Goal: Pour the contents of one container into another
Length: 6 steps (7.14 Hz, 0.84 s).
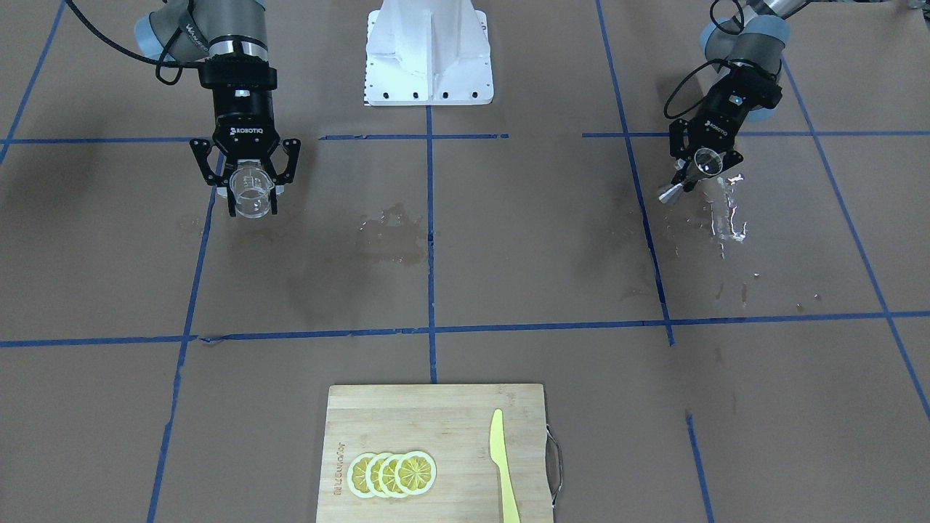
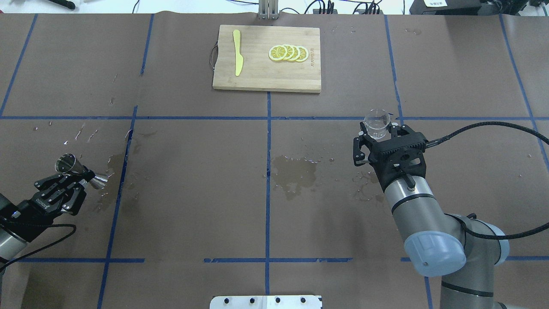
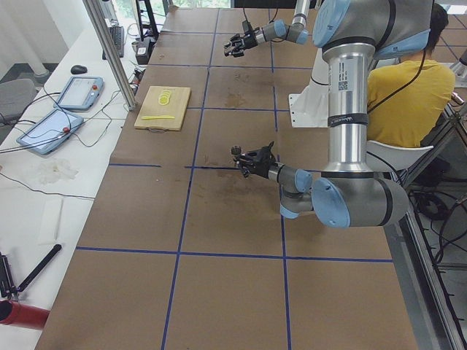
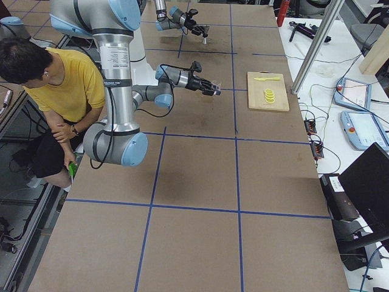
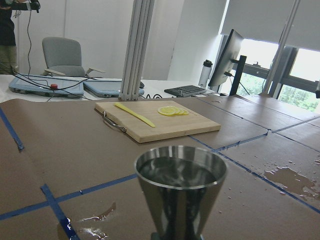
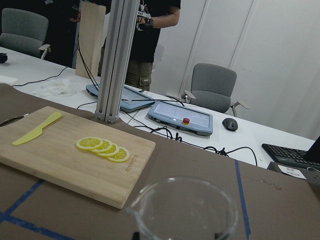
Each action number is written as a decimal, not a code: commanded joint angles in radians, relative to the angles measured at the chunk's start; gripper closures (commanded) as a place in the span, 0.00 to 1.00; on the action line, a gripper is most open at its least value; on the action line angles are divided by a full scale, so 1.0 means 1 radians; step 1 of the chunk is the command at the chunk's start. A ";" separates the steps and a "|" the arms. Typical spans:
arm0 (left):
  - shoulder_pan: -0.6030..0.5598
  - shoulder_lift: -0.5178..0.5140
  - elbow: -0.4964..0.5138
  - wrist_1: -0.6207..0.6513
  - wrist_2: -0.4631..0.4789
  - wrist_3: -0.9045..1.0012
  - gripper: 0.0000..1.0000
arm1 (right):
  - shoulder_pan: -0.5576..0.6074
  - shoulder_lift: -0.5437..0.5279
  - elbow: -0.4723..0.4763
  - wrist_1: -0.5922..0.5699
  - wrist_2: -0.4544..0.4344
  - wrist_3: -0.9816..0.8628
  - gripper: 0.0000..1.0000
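Two vessels, well apart. Clear measuring cup (image 2: 377,121), seemingly empty, sits at 3 o'clock over the worktop (image 2: 193,193), my right gripper (image 2: 379,134) clamped around it. Steel jigger (image 2: 68,164) at 9 o'clock, pinched at its waist by my left gripper (image 2: 83,177), seems to hold liquid. I judge the pour finished, messily: puddles (image 2: 296,169) lie between. Cutting board (image 2: 266,77), lemon slices (image 2: 288,53) and knife (image 2: 237,58) rest at 12 o'clock, clear of both.

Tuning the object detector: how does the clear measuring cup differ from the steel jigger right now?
The measuring cup is transparent; the jigger is opaque shiny steel. Cup is a round beaker with a pour spout; jigger is an hourglass double cone. Shared: similar size, open end up, each gripped off the table between jaws.
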 commanded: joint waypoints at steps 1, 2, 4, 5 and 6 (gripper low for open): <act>0.007 -0.021 0.003 0.074 0.079 0.009 1.00 | 0.000 0.001 0.001 0.000 0.000 0.000 1.00; 0.009 -0.023 0.011 0.079 0.078 0.011 1.00 | 0.000 0.001 -0.001 0.000 0.000 0.000 1.00; 0.009 -0.038 0.016 0.116 0.067 0.060 1.00 | 0.000 0.001 -0.001 0.000 0.000 0.000 1.00; 0.009 -0.044 0.019 0.114 0.064 0.045 1.00 | 0.000 0.001 -0.001 0.000 0.000 0.000 1.00; 0.009 -0.046 0.029 0.116 0.058 -0.007 1.00 | 0.000 0.001 -0.001 0.000 0.000 0.000 1.00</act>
